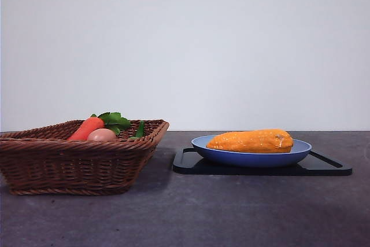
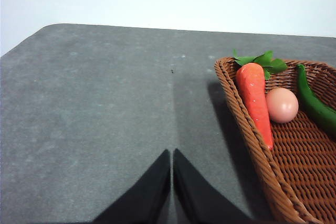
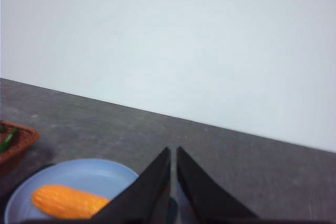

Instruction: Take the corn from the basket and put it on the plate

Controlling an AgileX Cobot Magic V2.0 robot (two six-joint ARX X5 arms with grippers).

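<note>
The orange-yellow corn (image 1: pixel 251 141) lies on its side in the blue plate (image 1: pixel 300 152); the right wrist view shows the corn (image 3: pixel 65 202) on the same plate (image 3: pixel 94 174). The brown wicker basket (image 1: pixel 69 163) stands at the left, and the left wrist view shows part of the basket (image 2: pixel 252 140). My right gripper (image 3: pixel 173 153) is held back from the plate, shut and holding nothing. My left gripper (image 2: pixel 172 155) is shut and empty over bare table beside the basket. Neither gripper shows in the front view.
A red-orange carrot (image 2: pixel 255 98) with green leaves, a pinkish egg-shaped item (image 2: pixel 282 105) and a green pod (image 2: pixel 315 106) lie in the basket. A flat black tray (image 1: pixel 191 163) sits under the plate. A white wall stands behind the dark grey table.
</note>
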